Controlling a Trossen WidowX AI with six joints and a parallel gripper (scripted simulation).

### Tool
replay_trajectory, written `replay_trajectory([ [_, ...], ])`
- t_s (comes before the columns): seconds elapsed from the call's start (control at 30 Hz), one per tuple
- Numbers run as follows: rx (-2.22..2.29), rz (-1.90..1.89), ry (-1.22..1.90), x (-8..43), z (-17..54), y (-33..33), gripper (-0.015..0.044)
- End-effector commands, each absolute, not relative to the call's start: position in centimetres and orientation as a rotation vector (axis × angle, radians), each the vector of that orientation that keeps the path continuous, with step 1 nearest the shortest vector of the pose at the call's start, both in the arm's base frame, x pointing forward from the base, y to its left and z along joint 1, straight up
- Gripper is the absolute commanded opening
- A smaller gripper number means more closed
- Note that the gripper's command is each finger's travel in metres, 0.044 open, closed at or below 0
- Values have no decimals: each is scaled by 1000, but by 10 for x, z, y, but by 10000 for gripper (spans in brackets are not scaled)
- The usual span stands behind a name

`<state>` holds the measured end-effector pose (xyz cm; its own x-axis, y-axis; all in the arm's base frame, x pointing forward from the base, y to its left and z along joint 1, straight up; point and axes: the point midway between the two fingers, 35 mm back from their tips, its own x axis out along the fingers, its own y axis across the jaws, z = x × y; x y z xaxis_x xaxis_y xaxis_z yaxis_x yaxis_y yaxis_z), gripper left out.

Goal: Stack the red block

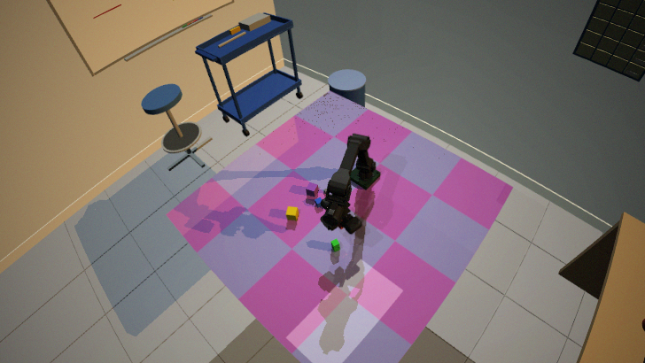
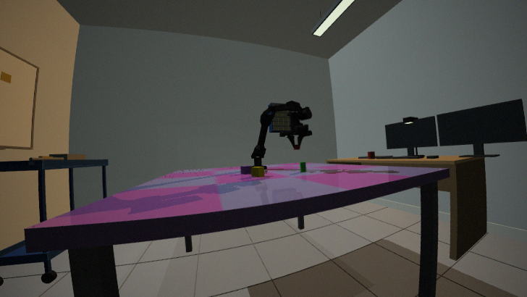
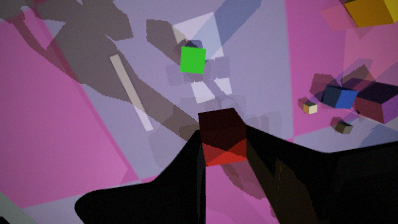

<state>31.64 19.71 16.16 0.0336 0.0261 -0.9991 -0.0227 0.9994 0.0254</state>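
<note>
The red block [image 2: 296, 146] [image 3: 224, 137] is held between the fingertips of my gripper [image 2: 296, 144] [image 3: 219, 132], which is shut on it. The block hangs well above the table; in the top view only a sliver of it shows beneath the gripper. The green tower [image 1: 335, 245] [image 2: 302, 166] [image 3: 193, 60] stands upright on the table, taller than it is wide. In the exterior view the gripper is high above the tower's level and slightly to its left. In the wrist view the tower shows beyond the red block, with a gap between them.
A yellow block [image 1: 292, 212] [image 2: 258, 171] [image 3: 371, 13] stands on the checkered table [image 1: 428, 243] [image 2: 324, 191]. A purple block [image 1: 312, 189] [image 2: 245, 169] [image 3: 378, 102] and a blue block [image 1: 318, 202] [image 3: 339, 97] stand close together. Two small blocks [image 3: 310, 108] [image 3: 343, 126] lie near them.
</note>
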Motion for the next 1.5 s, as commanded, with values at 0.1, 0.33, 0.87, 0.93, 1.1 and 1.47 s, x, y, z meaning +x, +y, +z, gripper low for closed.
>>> replay_trajectory([
  [0.1, -2, 38, 1535, 341, 158, 203, 0],
  [0.33, -1, 38, 1533, 361, 154, 208, 0],
  [0.87, -2, 38, 1533, 364, 120, 210, 0],
  [0.93, -2, 38, 1533, 364, 118, 210, 0],
  [1.1, -2, 38, 1533, 365, 104, 210, 0],
  [1.47, -2, 38, 1533, 365, 92, 210, 0],
])
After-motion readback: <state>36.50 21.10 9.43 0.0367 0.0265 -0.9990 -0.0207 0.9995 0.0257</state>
